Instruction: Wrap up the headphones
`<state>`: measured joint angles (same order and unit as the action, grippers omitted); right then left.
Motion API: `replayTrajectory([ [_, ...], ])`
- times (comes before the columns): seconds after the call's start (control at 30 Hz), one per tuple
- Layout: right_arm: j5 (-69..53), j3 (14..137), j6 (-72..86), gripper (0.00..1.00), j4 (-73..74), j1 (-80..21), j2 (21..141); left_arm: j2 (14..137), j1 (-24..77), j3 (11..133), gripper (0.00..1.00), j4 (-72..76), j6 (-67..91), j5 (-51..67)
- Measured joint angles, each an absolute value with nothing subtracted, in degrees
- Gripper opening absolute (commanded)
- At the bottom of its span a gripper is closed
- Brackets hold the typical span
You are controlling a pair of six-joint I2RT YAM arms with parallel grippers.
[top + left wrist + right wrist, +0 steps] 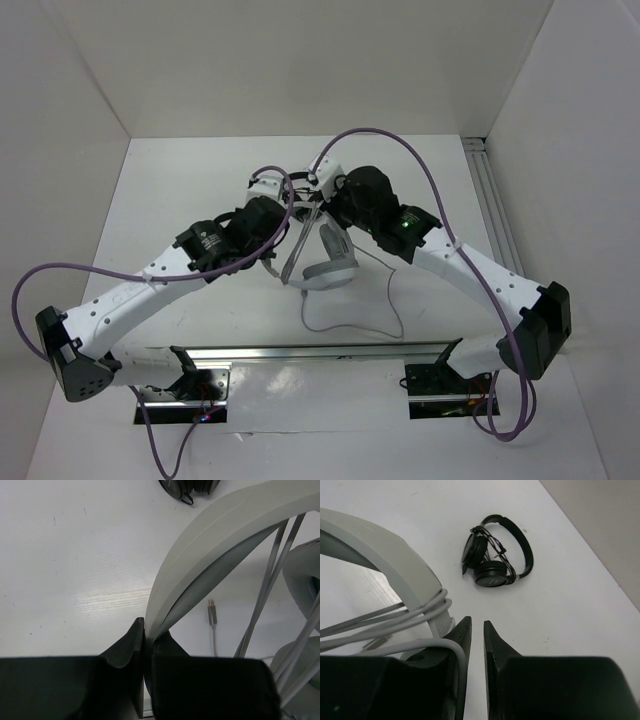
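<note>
The white and light-grey headphones (pixel 330 268) are held above the table's middle between both arms. My left gripper (pixel 147 630) is shut on their wide headband (pixel 210 545), which arches up and to the right from the jaws. Strands of the thin grey cable (pixel 272 575) cross beside the earcups (pixel 305 580), and its USB plug (pixel 212 614) lies on the table. My right gripper (pixel 476 625) is slightly open with bare table showing between its fingers. The cable (pixel 420 611) is looped around the headband just left of it. One strand drapes over the left finger (pixel 455 645).
Smaller black headphones (pixel 495 555) with a bundled black cord lie on the white table beyond the right gripper, also at the top of the left wrist view (pixel 190 487). A loose loop of grey cable (pixel 350 325) trails toward the near rail (pixel 320 352). White walls enclose the table.
</note>
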<state>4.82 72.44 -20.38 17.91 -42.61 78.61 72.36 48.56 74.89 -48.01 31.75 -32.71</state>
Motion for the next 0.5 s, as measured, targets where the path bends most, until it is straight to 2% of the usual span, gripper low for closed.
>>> replayTrajectory([
  [0.07, 7.20, 72.40, -20.03, 0.26, 17.04, -42.61, 78.56, 72.36, 48.56, 74.63, 0.00, -46.83, 32.32, -33.87],
  [0.13, 8.56, 72.55, -19.51, 0.34, 16.58, -42.54, 78.56, 72.36, 48.56, 74.41, 0.00, -46.02, 33.01, -34.44],
  [0.2, 8.36, 72.86, -18.72, 0.35, 16.45, -41.85, 78.56, 72.12, 48.56, 73.87, 0.00, -45.50, 33.41, -34.44],
  [0.33, 6.46, 72.97, -16.67, 0.45, 16.32, -39.18, 78.56, 71.44, 48.62, 73.71, 0.00, -44.88, 33.32, -34.26],
  [0.4, 7.09, 73.47, -14.68, 0.50, 13.58, -35.62, 78.54, 70.39, 49.52, 73.41, 0.00, -49.67, 31.35, -32.03],
  [0.5, 7.88, 73.58, -12.36, 0.50, 9.23, -31.05, 78.11, 69.54, 51.68, 72.44, 0.00, -57.06, 28.53, -29.61],
])
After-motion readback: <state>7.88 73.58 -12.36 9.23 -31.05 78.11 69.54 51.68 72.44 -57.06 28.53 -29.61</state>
